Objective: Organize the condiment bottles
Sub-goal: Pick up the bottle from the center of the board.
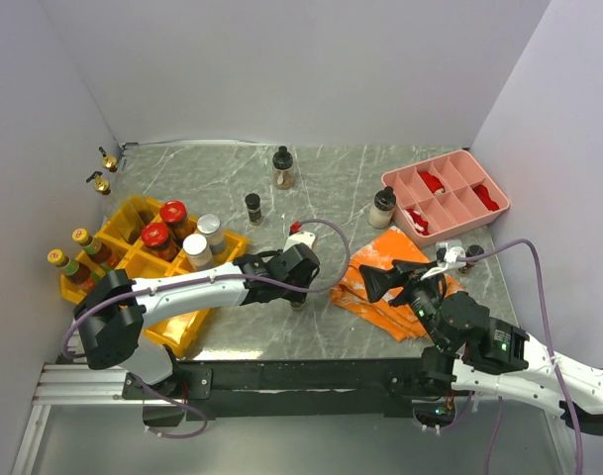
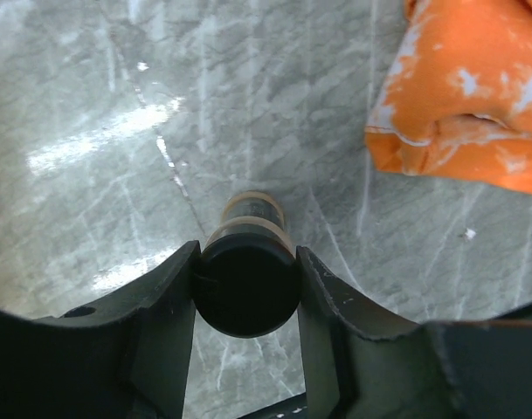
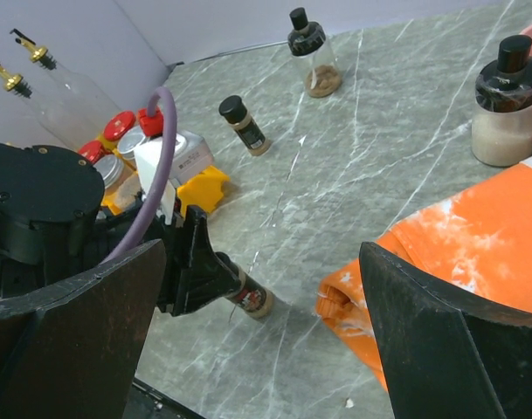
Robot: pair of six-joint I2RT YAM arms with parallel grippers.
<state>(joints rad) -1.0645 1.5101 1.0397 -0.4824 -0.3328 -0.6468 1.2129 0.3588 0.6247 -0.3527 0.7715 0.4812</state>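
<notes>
Left end effector [image 2: 246, 281] pinching black-capped bottle [image 2: 253, 212] at cap. Glass: likely light, slick, breakable; body grip steadier. Right end effector [image 3: 261, 262] spread.

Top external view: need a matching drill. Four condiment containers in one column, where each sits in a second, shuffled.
Containers
1. clear jar with white contents and a black cap
2. red-lidded glass jars
3. clear gold-spout bottles
4. slim brown bottle with a black cap

Places
A. in the yellow plastic bin
B. between the fingers of the left gripper
C. next to the pink divided tray
D. back left corner of the grey marble table

Pairs: 1-C, 2-A, 3-D, 4-B
</notes>
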